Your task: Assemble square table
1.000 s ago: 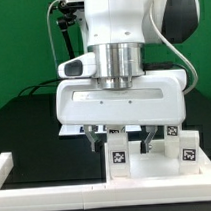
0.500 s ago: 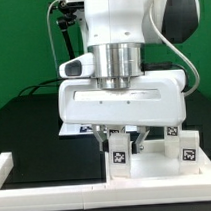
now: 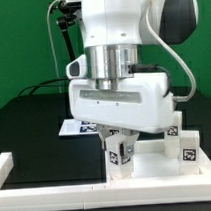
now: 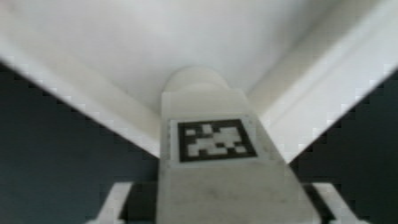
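Crowded on the exterior view's right, free on its left

The black table [image 3: 35, 132] lies bare on the left – room to pass there. On the right the square top [image 3: 147, 163] carries leg blocks [image 3: 120, 151] close together, and the white rail [image 3: 48, 190] in front closes that side – little space between them.

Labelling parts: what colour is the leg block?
White, black-and-white tag; leg block shows best in wrist view.
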You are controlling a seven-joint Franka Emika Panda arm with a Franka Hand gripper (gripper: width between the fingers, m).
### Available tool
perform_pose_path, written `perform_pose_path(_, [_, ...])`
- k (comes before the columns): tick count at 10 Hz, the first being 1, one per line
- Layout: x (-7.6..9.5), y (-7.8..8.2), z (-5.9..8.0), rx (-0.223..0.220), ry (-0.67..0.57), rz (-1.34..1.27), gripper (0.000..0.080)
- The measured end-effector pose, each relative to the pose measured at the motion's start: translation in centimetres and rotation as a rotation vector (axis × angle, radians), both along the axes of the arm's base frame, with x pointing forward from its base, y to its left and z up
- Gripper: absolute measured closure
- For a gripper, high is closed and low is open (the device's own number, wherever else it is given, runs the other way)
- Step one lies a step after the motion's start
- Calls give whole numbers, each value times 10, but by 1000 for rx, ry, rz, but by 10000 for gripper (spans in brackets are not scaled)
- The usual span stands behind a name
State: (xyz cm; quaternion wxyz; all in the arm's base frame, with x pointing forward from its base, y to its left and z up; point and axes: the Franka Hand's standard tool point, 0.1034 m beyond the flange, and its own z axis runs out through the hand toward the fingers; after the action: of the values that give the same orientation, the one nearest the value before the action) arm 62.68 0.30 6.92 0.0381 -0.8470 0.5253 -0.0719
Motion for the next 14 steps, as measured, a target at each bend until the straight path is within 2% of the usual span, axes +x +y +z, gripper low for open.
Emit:
perform_pose_path(1, [-2,-1,-1,68,-3,-215,508])
perform_pose_path(3, [-4,1,-1,173,-21,-504,505])
perform_pose_path(5, [-5,1,-2,202,-17,-630,505])
perform_pose_path(6, [-5,1,-2,199,-16,-622,505])
perform_pose_path(8, [-4,1,-2,191,-18,-588,258])
perform_pose_path(9, [0,3,1,137,-31,-393,258])
perform_pose_path(10, [0,9,1,104,-27,-234,171])
perform_pose_path(11, [-1,14,-1,77,-25,-83,156])
perform_pose_path(14, [-1,11,-1,42,-28,99,151])
